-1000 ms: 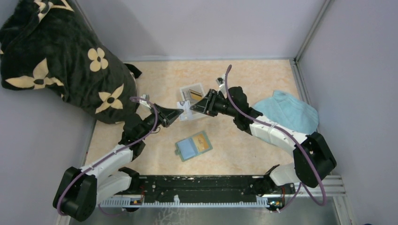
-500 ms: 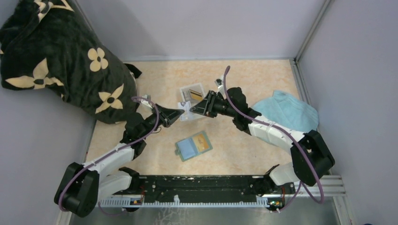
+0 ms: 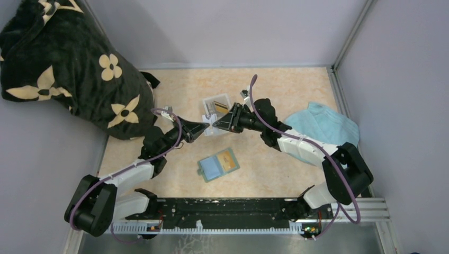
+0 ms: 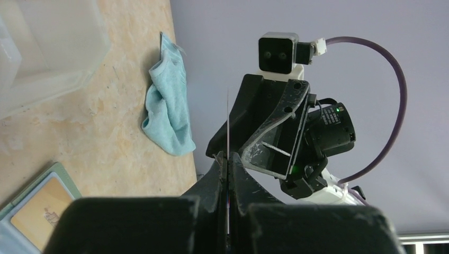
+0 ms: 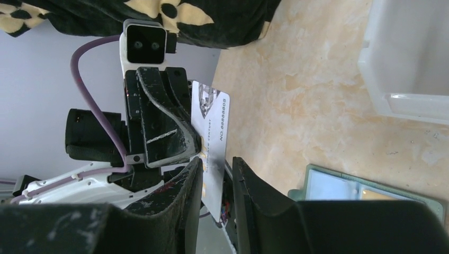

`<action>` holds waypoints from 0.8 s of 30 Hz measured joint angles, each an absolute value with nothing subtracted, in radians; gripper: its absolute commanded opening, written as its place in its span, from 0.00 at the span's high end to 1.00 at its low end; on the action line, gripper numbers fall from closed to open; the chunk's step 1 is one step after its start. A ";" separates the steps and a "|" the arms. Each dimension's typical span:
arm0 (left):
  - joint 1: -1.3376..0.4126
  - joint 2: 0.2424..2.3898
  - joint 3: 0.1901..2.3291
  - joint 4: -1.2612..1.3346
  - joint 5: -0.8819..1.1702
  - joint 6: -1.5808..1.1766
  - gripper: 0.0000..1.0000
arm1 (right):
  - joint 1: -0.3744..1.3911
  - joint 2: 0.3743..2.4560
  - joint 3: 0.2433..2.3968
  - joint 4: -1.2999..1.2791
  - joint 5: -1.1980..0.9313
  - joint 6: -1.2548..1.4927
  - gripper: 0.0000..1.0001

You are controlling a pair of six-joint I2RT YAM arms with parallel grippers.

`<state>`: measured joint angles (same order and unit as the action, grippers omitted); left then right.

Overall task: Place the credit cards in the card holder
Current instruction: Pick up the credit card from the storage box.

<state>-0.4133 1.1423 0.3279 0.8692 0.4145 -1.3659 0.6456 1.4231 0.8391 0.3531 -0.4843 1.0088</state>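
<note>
marbled beige table (image 3: 275, 159) lay under both arms, which bent inward until their tips met nose to nose just beside the white tray (image 5: 413, 106). between them a whitish card (image 5: 210, 121) was held flat above the table, its long axis running crosswise to the line between the arms. left fingers (image 4: 212, 180) were clenched on it. right fingers (image 5: 185, 190) straddled its far edge, hiding it; whether they pressed it could not be told. card holder (image 3: 218, 164) lay open nearer the bases.

Over the surface, the left pincer (image 3: 203, 127) and right pincer (image 3: 218, 122) meet tip to tip at a whitish card (image 3: 211, 125) beside the white tray (image 3: 204, 103), the card holder (image 3: 213, 168) lying open nearer the bases.
</note>
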 measured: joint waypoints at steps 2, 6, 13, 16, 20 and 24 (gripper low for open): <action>-0.413 1.150 0.328 0.884 0.421 -1.372 1.00 | 0.646 1.434 0.839 0.362 -0.490 1.018 0.74; -0.413 1.164 0.328 0.906 0.436 -1.378 1.00 | 0.646 1.443 0.839 0.376 -0.498 1.027 0.86; -0.411 1.178 0.314 0.940 0.447 -1.399 0.76 | 0.645 1.443 0.839 0.397 -0.514 1.048 1.00; -0.411 1.180 0.303 0.947 0.448 -1.401 0.49 | 0.646 1.443 0.839 0.401 -0.522 1.049 1.00; -0.411 1.143 0.282 0.878 0.432 -1.400 0.36 | 0.645 1.442 0.839 0.375 -0.522 1.031 1.00; -0.411 1.036 0.279 0.719 0.377 -1.372 0.35 | 0.645 1.432 0.839 0.300 -0.518 0.974 1.00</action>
